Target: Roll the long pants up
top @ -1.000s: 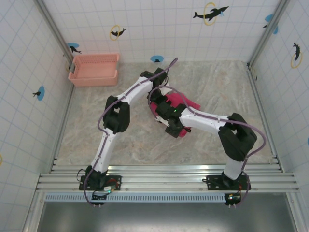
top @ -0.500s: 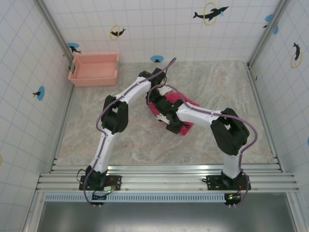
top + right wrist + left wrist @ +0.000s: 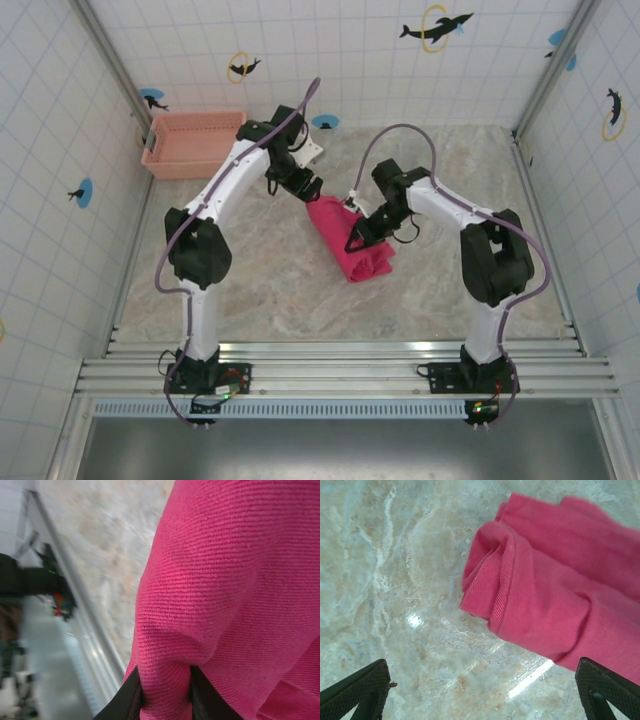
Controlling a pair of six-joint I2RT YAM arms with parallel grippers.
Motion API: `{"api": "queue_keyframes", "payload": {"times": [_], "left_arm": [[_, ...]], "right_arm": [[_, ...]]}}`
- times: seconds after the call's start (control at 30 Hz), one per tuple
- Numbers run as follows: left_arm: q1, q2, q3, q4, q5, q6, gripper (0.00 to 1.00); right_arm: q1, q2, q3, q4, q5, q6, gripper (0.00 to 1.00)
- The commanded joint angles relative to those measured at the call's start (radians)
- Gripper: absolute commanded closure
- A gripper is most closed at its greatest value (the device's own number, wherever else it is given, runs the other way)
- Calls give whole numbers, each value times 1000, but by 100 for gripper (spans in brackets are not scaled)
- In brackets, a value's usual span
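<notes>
One rolled bundle: the long pants (image 3: pixel 350 248) lie in the middle of the bench (image 3: pixel 230 275).
Top view: grips are too small to judge; free bench all around, pink basket (image 3: pixel 195 143) in the far-left corner. Left wrist: left fingers (image 3: pixel 357 687) wide apart, empty, mostly cut off by the frame. Right wrist: right fingers (image 3: pixel 131 694) pinch a fold; background blurred.

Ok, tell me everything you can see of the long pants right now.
The long pants are bright magenta-red, soft cloth with a fine twill weave. They are bunched into a compact roll lying diagonally on the marbled table, about mid-surface. The far-left end shows layered folds and a stitched hem. The right end effector pinches a fold of the cloth. The open left end effector hovers off that far-left end, not touching it.
</notes>
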Motion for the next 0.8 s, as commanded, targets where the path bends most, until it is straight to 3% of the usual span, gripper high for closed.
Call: {"api": "queue_keyframes", "payload": {"times": [0.0, 0.13, 0.37, 0.57, 0.7, 0.77], "left_arm": [[-15, 0, -25, -48, -7, -5, 2], [-42, 34, -4, -52, 6, -22, 3], [-104, 147, 96, -79, 13, -66, 2], [-118, 234, 196, -105, 26, -198, 3], [-121, 239, 177, -60, 98, -294, 3], [-120, 205, 86, 30, 163, -358, 2]], "right_arm": [[-30, 28, -28, 82, -234, 118, 91], [-86, 25, -91, 114, -152, 158, 91], [-215, 12, -341, 336, -72, 290, 91], [-284, 32, -487, 529, -33, 425, 91], [-337, 65, -526, 610, -2, 504, 92], [-354, 92, -519, 599, -13, 495, 92]]}}
